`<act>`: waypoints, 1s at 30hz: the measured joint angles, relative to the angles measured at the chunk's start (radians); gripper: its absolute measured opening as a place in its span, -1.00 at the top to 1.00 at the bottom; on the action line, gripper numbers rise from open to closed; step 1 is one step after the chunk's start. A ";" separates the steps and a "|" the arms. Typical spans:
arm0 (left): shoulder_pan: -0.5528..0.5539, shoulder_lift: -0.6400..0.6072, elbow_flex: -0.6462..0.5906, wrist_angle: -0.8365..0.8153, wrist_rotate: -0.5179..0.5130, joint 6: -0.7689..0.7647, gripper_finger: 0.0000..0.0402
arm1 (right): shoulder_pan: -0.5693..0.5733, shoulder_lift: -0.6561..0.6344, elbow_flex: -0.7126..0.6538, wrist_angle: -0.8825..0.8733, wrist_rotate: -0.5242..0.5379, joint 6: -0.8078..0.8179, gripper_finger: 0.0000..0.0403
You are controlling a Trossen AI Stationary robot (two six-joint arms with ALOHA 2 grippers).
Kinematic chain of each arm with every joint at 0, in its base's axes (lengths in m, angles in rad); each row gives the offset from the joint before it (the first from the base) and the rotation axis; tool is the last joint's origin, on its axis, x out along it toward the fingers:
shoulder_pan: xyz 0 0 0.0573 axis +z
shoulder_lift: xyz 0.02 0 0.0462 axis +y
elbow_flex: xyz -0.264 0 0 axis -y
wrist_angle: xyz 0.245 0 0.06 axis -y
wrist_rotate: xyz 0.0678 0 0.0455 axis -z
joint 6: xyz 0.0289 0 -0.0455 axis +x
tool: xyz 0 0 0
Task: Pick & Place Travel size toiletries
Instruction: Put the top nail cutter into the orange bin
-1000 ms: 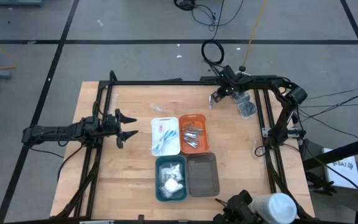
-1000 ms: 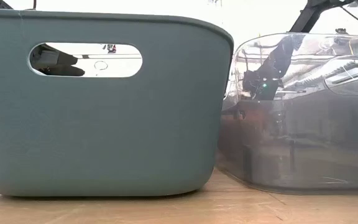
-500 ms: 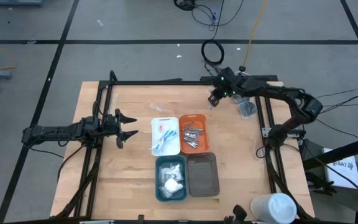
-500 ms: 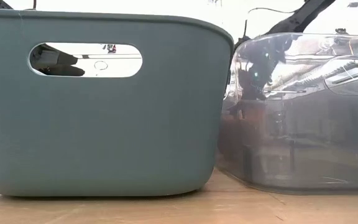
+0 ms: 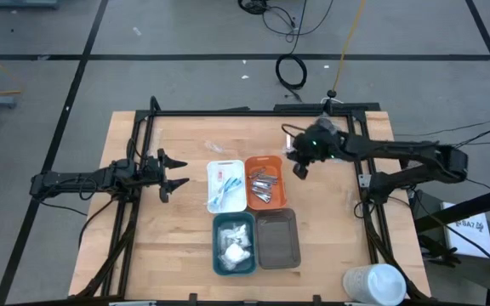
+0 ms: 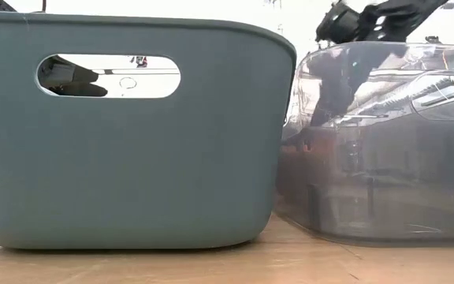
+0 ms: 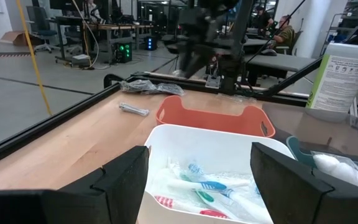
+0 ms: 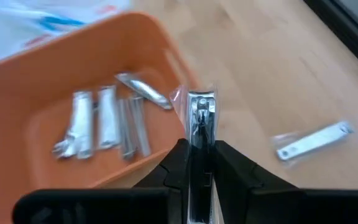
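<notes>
- Several silver nail clippers (image 8: pixel 107 124) already lie in my orange tray (image 8: pixel 55 93).
- Right gripper (image 8: pixel 194 158) pinches another clipper (image 8: pixel 199 121); one (image 8: pixel 314 140) waits on the table.
- Left gripper (image 5: pixel 170 172) idles spread.

The trays are white (image 5: pixel 226 185), orange (image 5: pixel 264 161), teal (image 5: pixel 217 246) and grey (image 5: pixel 278 239). Silver clippers (image 8: pixel 107 119) lie in the orange one; the table (image 5: pixel 160 246) is pale wood.
</notes>
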 joint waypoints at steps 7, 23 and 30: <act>0.000 0.000 0.000 0.000 0.000 0.000 -0.36 | 0.128 -0.151 -0.099 0.009 -0.003 -0.051 0.80; 0.000 0.000 0.000 0.000 0.000 0.000 -0.36 | 0.248 -0.086 -0.155 0.301 -0.131 -0.060 0.80; 0.000 0.000 0.000 0.000 0.000 0.000 -0.36 | 0.248 0.016 -0.057 0.271 -0.134 -0.086 0.80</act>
